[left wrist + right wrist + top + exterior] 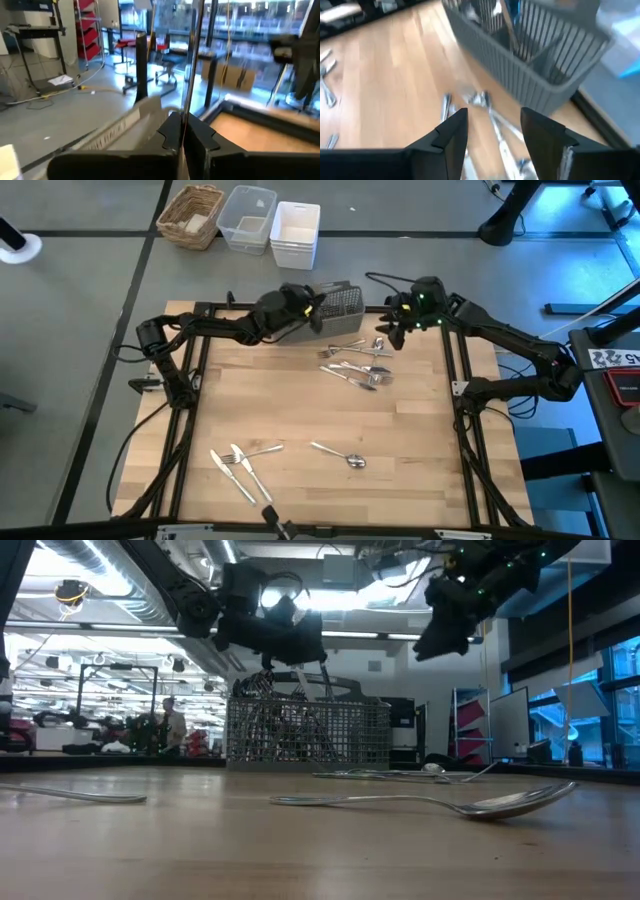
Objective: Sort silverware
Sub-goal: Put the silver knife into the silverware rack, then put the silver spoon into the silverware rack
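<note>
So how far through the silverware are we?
Some pieces already stand in the caddy. The left gripper, shut on a utensil, is over it. The open right gripper hangs above the pile. A spoon and near-edge cutlery remain.

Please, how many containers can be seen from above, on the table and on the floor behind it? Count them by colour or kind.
Tan woven basket: 1
Clear plastic tub: 1
White bin: 1 (possibly a nested stack)
Grey mesh caddy: 1
Total: 4
</note>
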Tool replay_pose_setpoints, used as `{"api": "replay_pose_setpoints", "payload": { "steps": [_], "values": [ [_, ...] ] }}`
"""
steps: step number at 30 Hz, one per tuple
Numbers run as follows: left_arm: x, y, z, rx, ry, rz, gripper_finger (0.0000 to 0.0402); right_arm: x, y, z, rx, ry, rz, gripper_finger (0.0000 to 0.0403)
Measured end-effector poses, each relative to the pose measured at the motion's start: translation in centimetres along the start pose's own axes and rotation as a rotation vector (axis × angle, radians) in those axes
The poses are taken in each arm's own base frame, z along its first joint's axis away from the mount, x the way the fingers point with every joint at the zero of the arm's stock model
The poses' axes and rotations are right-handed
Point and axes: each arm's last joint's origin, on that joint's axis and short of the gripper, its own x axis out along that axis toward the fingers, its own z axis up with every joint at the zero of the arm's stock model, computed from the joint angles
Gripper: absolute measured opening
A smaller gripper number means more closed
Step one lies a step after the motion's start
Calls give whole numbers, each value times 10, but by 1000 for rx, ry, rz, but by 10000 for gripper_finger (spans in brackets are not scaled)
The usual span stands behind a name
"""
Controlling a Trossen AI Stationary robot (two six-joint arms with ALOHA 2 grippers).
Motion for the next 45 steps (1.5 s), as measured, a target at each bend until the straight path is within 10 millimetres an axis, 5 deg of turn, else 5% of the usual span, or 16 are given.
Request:
{"api": "replay_pose_setpoints", "payload": {
  "steps": [15,23,37,45],
  "values": [
    [-1,-1,-13,-39,136,4,75,0,5,-4,78,35,148,183],
    [-2,-1,-8,-145,114,8,115,9,43,-4,-17,71,264,183],
    [-33,2,56,-209,-89,-22,116,16,119,-16,-111,135,253,183],
    [-65,-13,86,-238,-70,-239,115,28,162,-29,-96,182,295,183]
  ]
}}
